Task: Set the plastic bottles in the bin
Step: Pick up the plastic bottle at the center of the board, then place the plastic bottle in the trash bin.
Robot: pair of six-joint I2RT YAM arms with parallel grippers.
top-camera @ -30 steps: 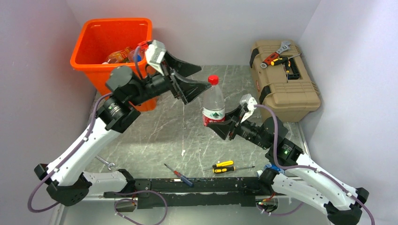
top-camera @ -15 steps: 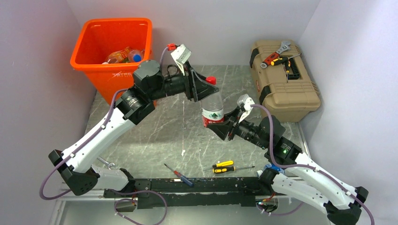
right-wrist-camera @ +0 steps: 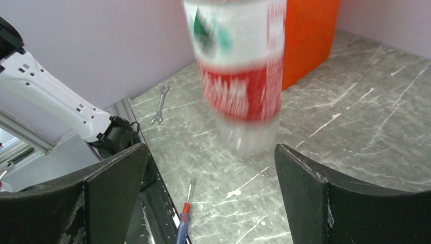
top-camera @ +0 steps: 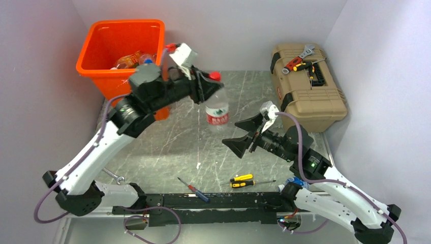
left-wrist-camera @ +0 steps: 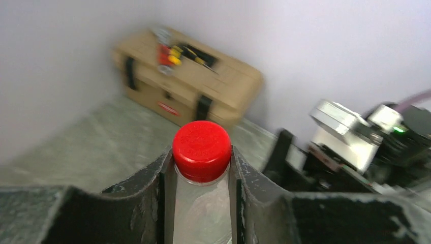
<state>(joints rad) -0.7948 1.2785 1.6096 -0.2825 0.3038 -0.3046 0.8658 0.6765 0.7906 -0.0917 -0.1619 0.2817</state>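
A clear plastic bottle (top-camera: 217,109) with a red cap (left-wrist-camera: 201,148) and a red label hangs upright above the table, a little right of the bin. My left gripper (top-camera: 207,89) is shut on its neck just under the cap. In the right wrist view the same bottle (right-wrist-camera: 238,76) shows blurred, above and beyond my right gripper (right-wrist-camera: 211,190). That right gripper (top-camera: 245,131) stands wide open with nothing between its fingers, to the right of the bottle and apart from it. The orange bin (top-camera: 97,63) at the back left holds several bottles (top-camera: 133,60).
A tan toolbox (top-camera: 307,89) with tools on its lid stands at the back right. Yellow-handled screwdrivers (top-camera: 242,181) and a red-and-blue screwdriver (top-camera: 193,190) lie near the front edge. A wrench (top-camera: 115,176) lies at the front left.
My left gripper swung over and closed on the bottle's neck. My right gripper let go of the bottle's body and opened wide. The bottle has moved left, toward the bin.
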